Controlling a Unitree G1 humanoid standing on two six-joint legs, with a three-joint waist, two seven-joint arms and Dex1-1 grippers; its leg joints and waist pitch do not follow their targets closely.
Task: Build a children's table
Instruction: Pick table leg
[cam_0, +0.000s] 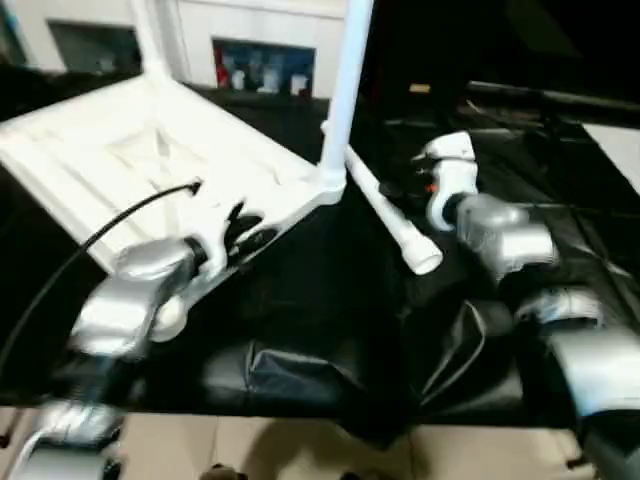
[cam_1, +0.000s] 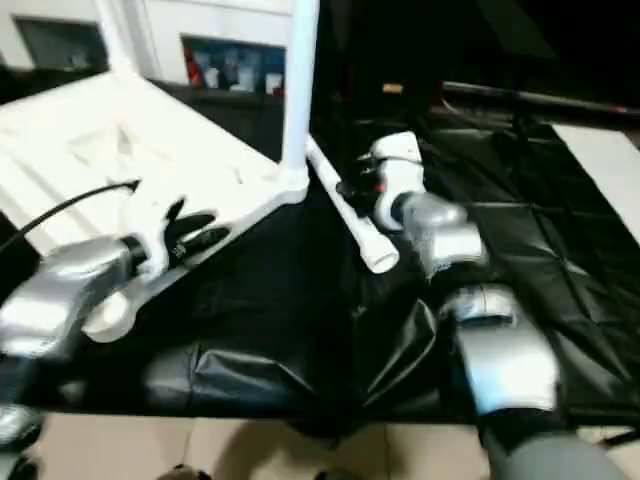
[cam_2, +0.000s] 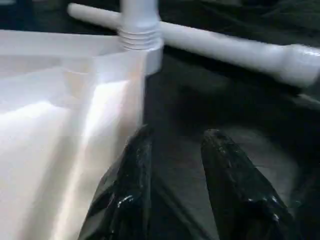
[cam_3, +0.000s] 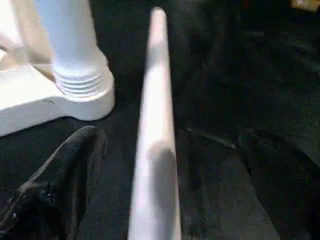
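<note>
The upturned table top (cam_0: 150, 150) lies at ten o'clock on the black sheet (cam_1: 300, 330), two legs (cam_0: 345, 90) upright in its right and far corners. My left pincer (cam_2: 172, 150) gapes empty at its edge. My right pincer (cam_3: 165, 165) straddles the loose leg (cam_3: 157, 125), spread wide, not touching.

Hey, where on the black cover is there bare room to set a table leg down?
Bare black cover lies beyond the right gripper, up to the flat white board. Another strip runs along the near edge. It is crowded around the white square tabletop, its upright legs and the loose white tube leg.
</note>
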